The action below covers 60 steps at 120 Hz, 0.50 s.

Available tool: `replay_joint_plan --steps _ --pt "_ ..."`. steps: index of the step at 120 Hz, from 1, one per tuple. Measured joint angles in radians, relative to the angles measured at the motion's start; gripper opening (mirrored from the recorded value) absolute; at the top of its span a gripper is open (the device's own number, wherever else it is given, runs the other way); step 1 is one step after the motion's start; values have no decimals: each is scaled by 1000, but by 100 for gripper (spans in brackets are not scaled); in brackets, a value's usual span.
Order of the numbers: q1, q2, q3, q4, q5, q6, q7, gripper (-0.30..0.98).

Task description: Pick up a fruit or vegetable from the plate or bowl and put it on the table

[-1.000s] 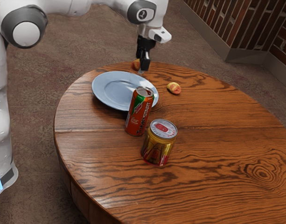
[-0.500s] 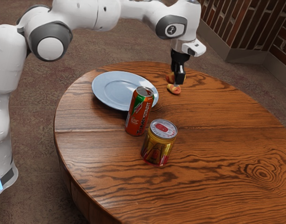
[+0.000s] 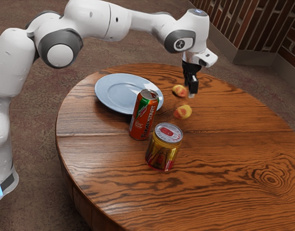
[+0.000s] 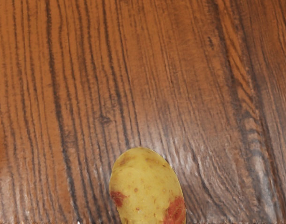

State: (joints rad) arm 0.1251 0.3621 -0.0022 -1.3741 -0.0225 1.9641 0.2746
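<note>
Black two-finger gripper (image 3: 191, 89) stands parted, holding nothing; blurred yellow-red fruit (image 3: 183, 112) is off round blue plate (image 3: 118, 91), rest on brown wooden table (image 3: 224, 159) unconfirmed.

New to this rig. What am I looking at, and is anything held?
A white robot arm with a black gripper, seen from its side in the exterior view. The wrist view comes from a camera on its hand.

The round wooden table carries a blue plate, an orange can and a gold can. Near the gripper is one yellow-red fruit; a second fruit is blurred, possibly above the table. Neither looks held.
</note>
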Motion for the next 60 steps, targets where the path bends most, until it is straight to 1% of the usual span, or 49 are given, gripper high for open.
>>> replay_joint_plan --steps 12,28,34,50,60 --pt "2 -4 2 1 4 -9 -2 63" --pt "3 -13 3 1 3 -30 -5 66" --pt "8 -34 5 5 1 -66 -7 67" --pt "10 -156 2 15 -15 -209 6 68" --pt "9 -186 9 14 -34 -284 24 68"
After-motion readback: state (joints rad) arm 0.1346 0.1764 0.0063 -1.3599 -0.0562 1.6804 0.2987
